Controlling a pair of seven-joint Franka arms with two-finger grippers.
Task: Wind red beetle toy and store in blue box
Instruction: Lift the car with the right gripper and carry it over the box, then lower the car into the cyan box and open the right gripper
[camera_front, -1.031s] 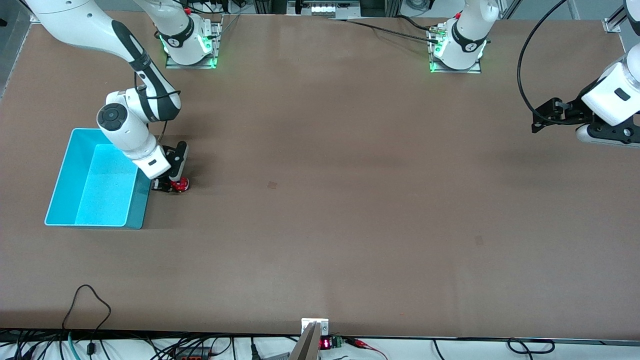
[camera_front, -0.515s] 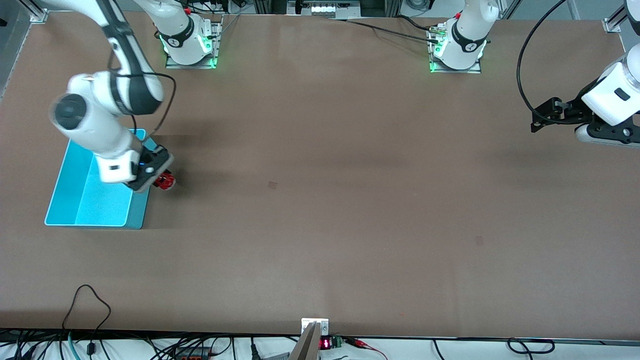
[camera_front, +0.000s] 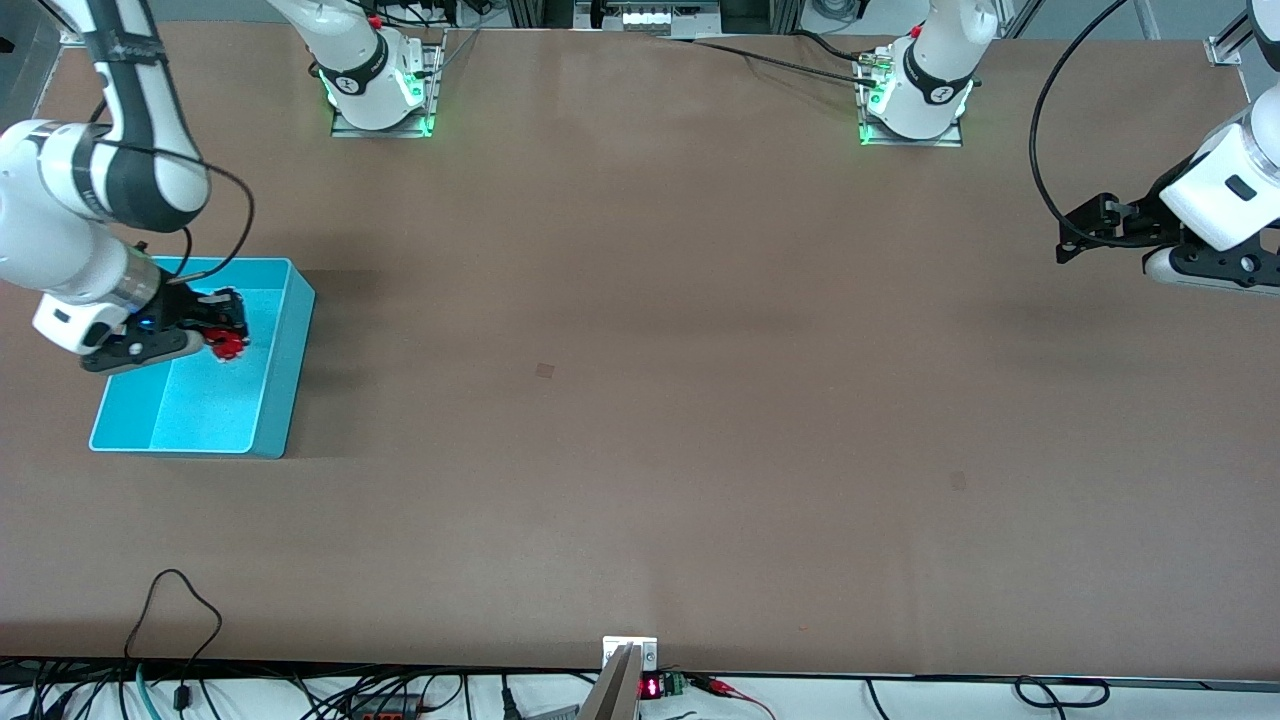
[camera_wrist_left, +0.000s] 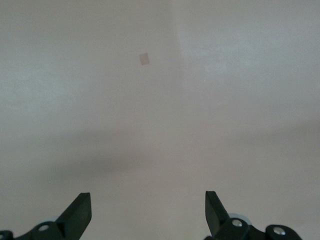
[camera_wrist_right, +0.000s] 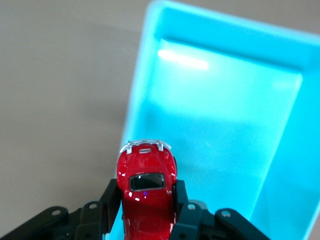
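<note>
My right gripper (camera_front: 228, 335) is shut on the red beetle toy (camera_front: 230, 344) and holds it in the air over the blue box (camera_front: 285, 360), which stands on the table toward the right arm's end. In the right wrist view the glossy red beetle toy (camera_wrist_right: 146, 182) sits clamped between the two black fingers (camera_wrist_right: 111, 196), with the box's cyan wall (camera_wrist_right: 137, 110) and smooth inside under it. My left gripper (camera_front: 1070, 240) is open and empty, and waits over bare table at the left arm's end; its two black fingertips (camera_wrist_left: 80, 210) stand wide apart.
A brown table top (camera_front: 640, 400) fills the view. A small darker square mark (camera_front: 545, 370) lies near the middle; it also shows in the left wrist view (camera_wrist_left: 144, 58). Cables (camera_front: 180, 600) lie along the table edge nearest the camera.
My right gripper lifted the red beetle toy off the table beside the box and carried it over the box wall to above its inside. The left arm has barely moved.
</note>
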